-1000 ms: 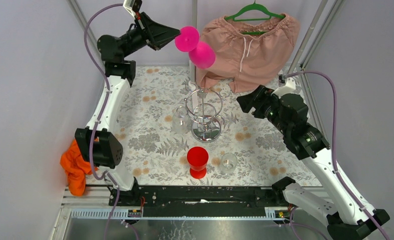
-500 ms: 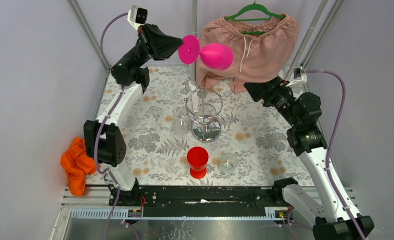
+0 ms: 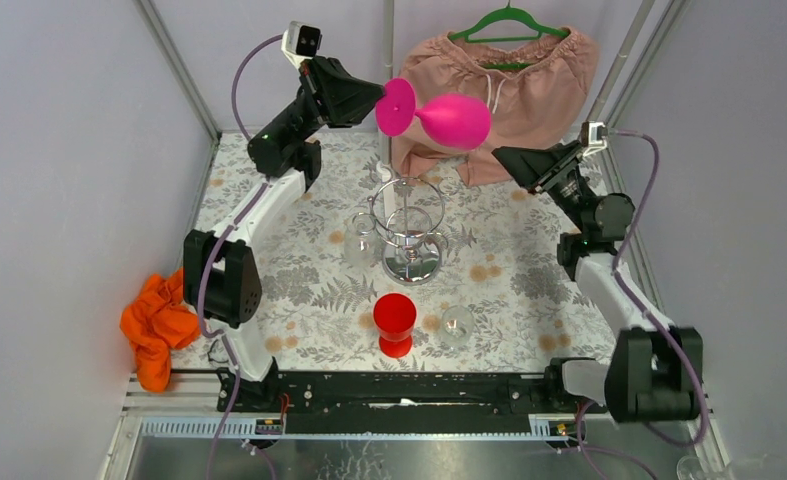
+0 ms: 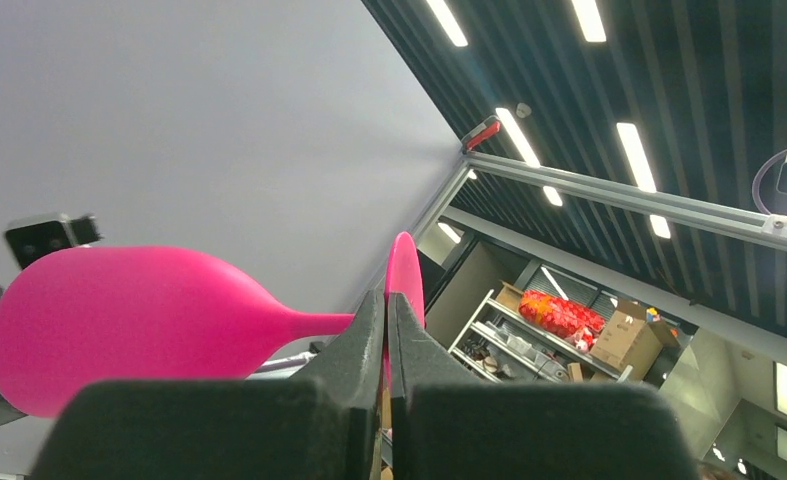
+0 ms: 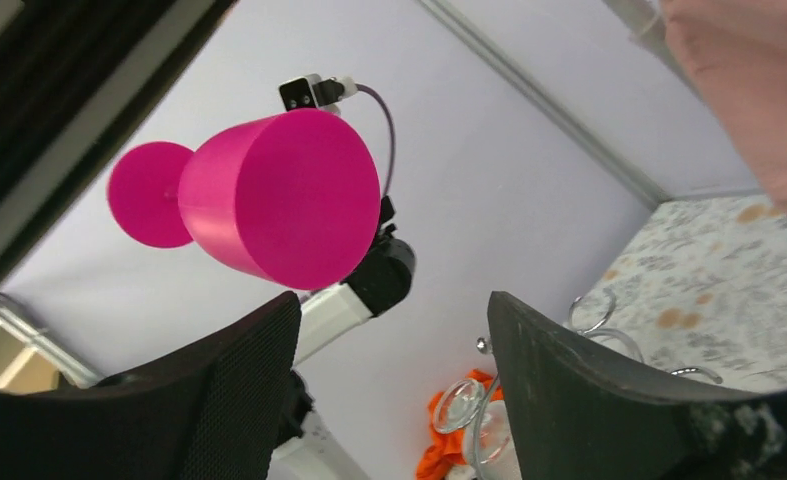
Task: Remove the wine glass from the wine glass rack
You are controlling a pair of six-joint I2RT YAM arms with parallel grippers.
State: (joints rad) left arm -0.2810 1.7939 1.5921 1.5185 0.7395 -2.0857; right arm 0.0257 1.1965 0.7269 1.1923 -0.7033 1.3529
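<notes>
Where the table's left edge meets the wall: a crumpled orange cloth (image 3: 154,335) lies beside the left arm's lower links.
Floral tablecloth (image 3: 299,290): covers the whole work surface.
Left arm: reaches up and back, with the wrist high over the far left part of the table.
Left gripper (image 3: 377,96): its fingers (image 4: 364,340) are clenched on the round foot of the glass. The wrist view shows the foot's rim pinched between the two pads.
Pink wine glass (image 3: 454,118): off the rack and carried in the air. It lies horizontal, foot to the left and bowl to the right, well above the rack and in front of the hanging garment.
Wine glass rack (image 3: 409,228): chrome wire, upright at mid-table on its mirror base. It sits below the pink glass and apart from it. A clear glass (image 3: 361,242) shows at its left side.
Red goblet (image 3: 395,322): upright on the cloth, on the near side of the rack.
Second clear glass (image 3: 457,325): just right of the red goblet. Cannot tell whether it stands or lies.
Pink shorts (image 3: 514,95): hang on a green hanger (image 3: 509,20) at the back.
Right gripper (image 3: 504,158): fingers spread wide with nothing between them. It is raised to the right of the bowl, pointing at it and not touching. In the right wrist view the bowl's mouth faces the camera, up and left of the gap.
</notes>
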